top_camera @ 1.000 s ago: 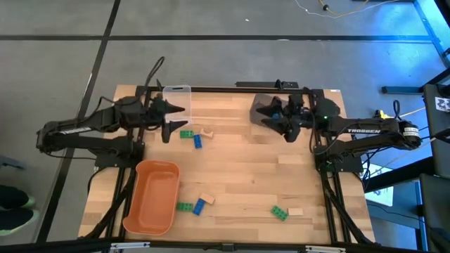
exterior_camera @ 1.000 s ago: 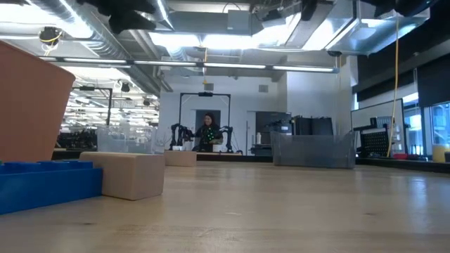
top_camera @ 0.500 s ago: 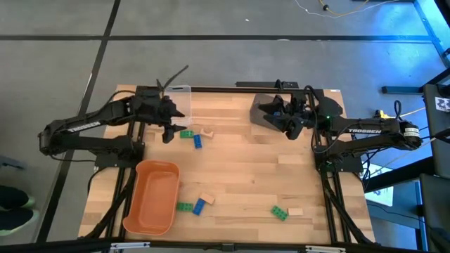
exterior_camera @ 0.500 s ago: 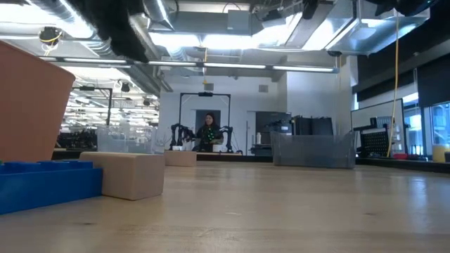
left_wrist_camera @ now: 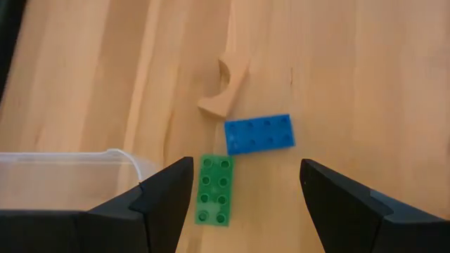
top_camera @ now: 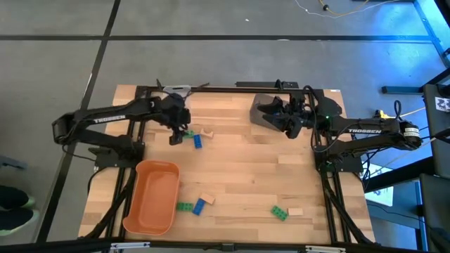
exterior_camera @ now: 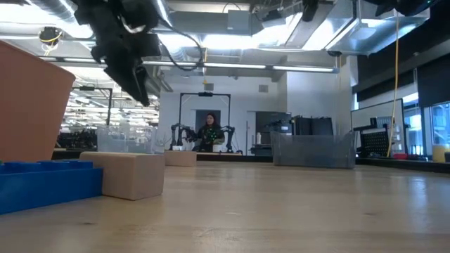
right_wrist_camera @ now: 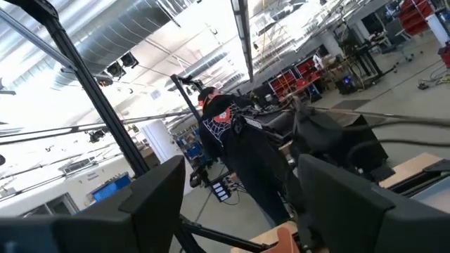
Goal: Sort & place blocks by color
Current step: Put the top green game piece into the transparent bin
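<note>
Three little blocks sit together near the upper left of the table in the high view: a green block, a blue block and a tan wood block with a curved cut in it. The green one lies just beside the blue one, and the tan one is near them both. My left pincer hangs right over the green block with its two fingers spread wide, holding nothing. A clear box is just beside that pincer.

More blocks lie low in the high view. A green block, a blue block and a tan block crowd together next to my orange tub. Another green block and a tan block rest near the bottom right.

My right pincer waits above the dark grey bin at the top right, and its fingers look spread apart too, holding nothing.
</note>
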Robot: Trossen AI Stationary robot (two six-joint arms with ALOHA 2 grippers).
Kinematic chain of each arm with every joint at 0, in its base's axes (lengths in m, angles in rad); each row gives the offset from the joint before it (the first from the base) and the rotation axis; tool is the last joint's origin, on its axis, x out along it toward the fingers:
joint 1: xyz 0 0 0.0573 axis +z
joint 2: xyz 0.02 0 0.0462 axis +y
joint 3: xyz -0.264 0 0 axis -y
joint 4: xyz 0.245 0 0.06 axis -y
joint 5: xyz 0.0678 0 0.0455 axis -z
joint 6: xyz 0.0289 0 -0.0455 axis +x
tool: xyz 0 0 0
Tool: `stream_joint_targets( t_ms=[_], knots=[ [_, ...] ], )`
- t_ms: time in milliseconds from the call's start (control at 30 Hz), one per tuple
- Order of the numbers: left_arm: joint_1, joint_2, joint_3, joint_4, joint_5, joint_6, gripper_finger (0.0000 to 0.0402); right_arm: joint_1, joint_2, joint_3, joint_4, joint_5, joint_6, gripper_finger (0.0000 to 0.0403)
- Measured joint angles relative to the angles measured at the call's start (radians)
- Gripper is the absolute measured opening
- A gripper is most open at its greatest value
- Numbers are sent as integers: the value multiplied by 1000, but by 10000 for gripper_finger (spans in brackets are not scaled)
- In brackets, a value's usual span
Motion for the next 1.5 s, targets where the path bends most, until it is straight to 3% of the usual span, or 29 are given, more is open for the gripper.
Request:
stream_joint_targets(
  t_ms=[267, 833, 1500],
  knots=[
    [-34, 101, 0, -6, -17, 85, 254, 0, 0, 0, -20, 2, -2, 277],
    [-23, 330, -1, -10, -73, 88, 254, 0, 1, 0, -105, 34, -5, 277],
    [59, 396, 1, -33, -96, 166, 254, 0, 1, 0, -114, 35, -2, 277]
  ],
)
